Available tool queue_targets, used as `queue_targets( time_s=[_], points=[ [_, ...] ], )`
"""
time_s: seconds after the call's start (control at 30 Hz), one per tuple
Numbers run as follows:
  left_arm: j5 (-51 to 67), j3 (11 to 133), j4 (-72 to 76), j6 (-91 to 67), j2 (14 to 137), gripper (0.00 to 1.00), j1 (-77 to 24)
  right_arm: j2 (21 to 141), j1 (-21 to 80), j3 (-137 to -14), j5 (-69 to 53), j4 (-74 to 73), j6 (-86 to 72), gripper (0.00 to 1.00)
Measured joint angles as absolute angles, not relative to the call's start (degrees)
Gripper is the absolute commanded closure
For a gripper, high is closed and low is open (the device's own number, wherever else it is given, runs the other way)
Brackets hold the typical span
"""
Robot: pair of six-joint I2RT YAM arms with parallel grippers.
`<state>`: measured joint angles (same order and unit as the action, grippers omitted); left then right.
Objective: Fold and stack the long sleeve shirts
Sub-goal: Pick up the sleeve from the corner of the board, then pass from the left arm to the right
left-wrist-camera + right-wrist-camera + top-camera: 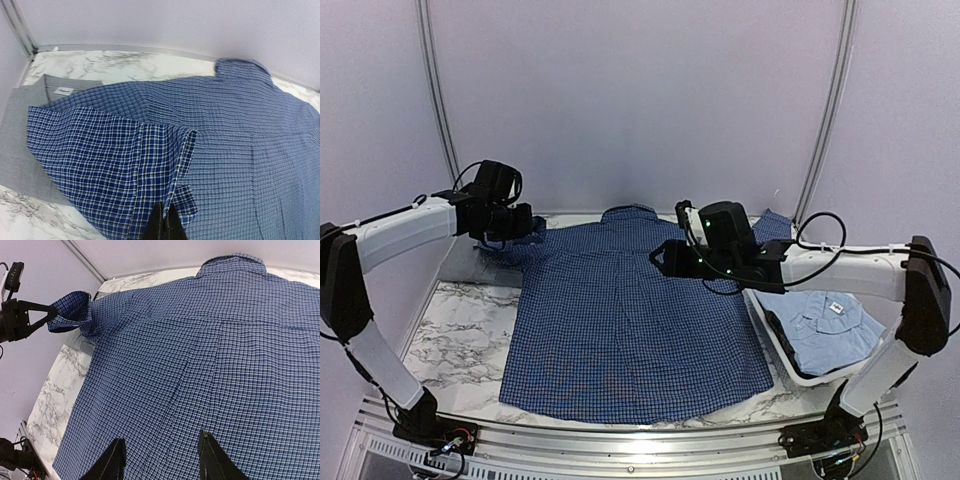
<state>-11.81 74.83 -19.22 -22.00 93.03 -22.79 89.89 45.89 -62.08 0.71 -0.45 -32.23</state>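
The dark blue checked shirt (630,320) lay back-up across the marble table (460,340), its hem along the near edge at 6 o'clock. Bare marble showed at 8 o'clock. At 4 o'clock a white tray (800,375) held the light blue shirt (825,325). The right gripper (665,258) hovered over the checked shirt's middle, jaws partly apart, gripping nothing. At 10 o'clock the left gripper (525,225) was pinched on a raised sleeve edge; that sleeve overlapped the grey shirt (20,130). The collar met the far edge at 12 o'clock.
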Motion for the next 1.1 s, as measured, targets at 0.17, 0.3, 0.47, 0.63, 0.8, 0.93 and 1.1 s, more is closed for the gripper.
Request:
queue_targets(
  time_s=[0.17,0.3,0.47,0.63,0.8,0.93,1.1],
  points=[
    [-1.6,72.1,-18.1,-21.1,89.6,1.0,-25.6,93.8,44.7,-64.3,-5.4,1.3,-32.3,0.53],
    [4.4,68.8,-15.9,-21.6,88.0,1.0,-28.3,97.3,44.6,-66.4,-9.6,3.2,-33.2,0.5],
    [10.0,64.8,-12.1,-23.5,87.1,1.0,-30.3,102.2,44.6,-68.3,-14.8,7.4,-36.2,0.44],
    [12.4,63.2,-9.3,-24.4,87.1,1.0,-32.0,106.0,44.5,-68.8,-17.8,12.5,-40.2,0.35],
    [13.6,62.7,-6.9,-25.1,87.1,1.0,-33.9,108.4,44.5,-68.9,-19.0,16.7,-44.4,0.33],
    [14.3,61.9,-5.5,-25.3,87.2,1.0,-35.6,109.6,44.5,-69.4,-18.9,19.3,-47.5,0.33],
    [14.9,61.5,-3.7,-25.5,89.2,1.0,-37.0,110.2,44.5,-69.1,-18.1,22.6,-51.1,0.33]
  ],
)
